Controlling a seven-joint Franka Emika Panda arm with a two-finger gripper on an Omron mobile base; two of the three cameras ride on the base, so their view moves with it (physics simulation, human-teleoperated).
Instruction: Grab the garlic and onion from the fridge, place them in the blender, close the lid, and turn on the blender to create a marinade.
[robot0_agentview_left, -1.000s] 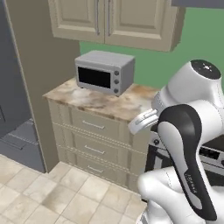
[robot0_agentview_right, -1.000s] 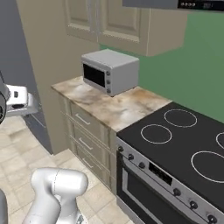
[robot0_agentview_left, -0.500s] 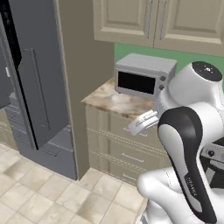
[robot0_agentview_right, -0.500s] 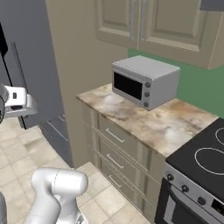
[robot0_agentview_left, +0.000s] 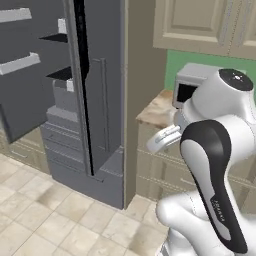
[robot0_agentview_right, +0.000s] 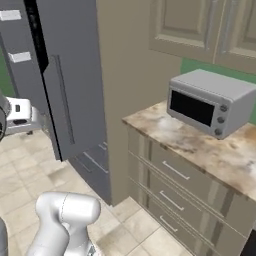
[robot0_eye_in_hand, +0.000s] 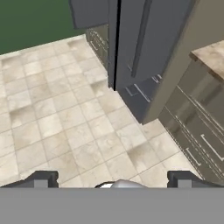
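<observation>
Beside the microwave (robot0_agentview_right: 212, 102), the base is turning left toward the open fridge (robot0_agentview_left: 95, 95); gripper (robot0_eye_in_hand: 111, 178) wide apart, empty, retrieval pending.

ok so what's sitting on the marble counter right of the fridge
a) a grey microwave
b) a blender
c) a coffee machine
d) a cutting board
a: a grey microwave with a dark door window and knobs on its right side stands on the marble counter, beside the tall grey fridge.
</observation>
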